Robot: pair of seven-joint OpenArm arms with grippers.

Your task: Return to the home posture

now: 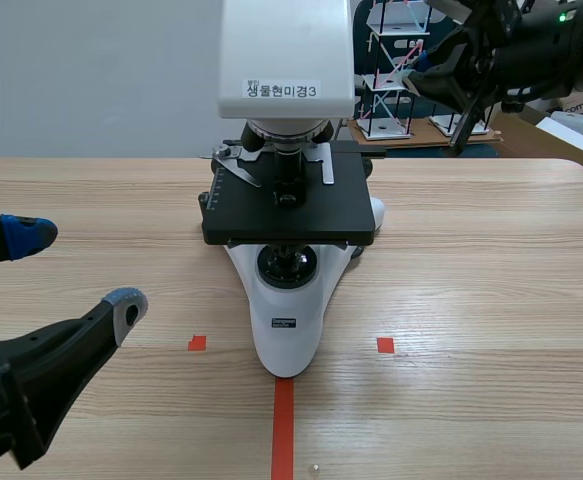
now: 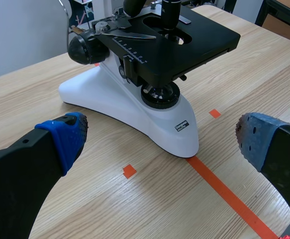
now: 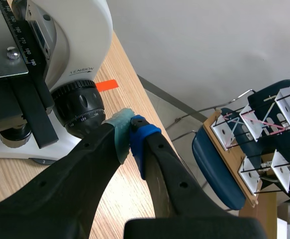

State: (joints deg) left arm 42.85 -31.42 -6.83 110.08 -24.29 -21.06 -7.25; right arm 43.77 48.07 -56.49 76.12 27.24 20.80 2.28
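**Both arms stand off the microscope**

Our left gripper point(image 1: 76, 270) sits low to the left of the microscope point(image 1: 287, 300), fingers spread wide and empty. Our right gripper point(image 3: 130, 132) is raised on its right, near the focus knob point(image 3: 80, 107), pads pressed together on nothing. Retreating outward looks unobstructed to us.

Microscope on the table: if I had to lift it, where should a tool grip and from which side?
Probably grip the microscope by its white upright column behind the stage, coming in from the side: the base is broad and low, and the stage and knobs look delicate.
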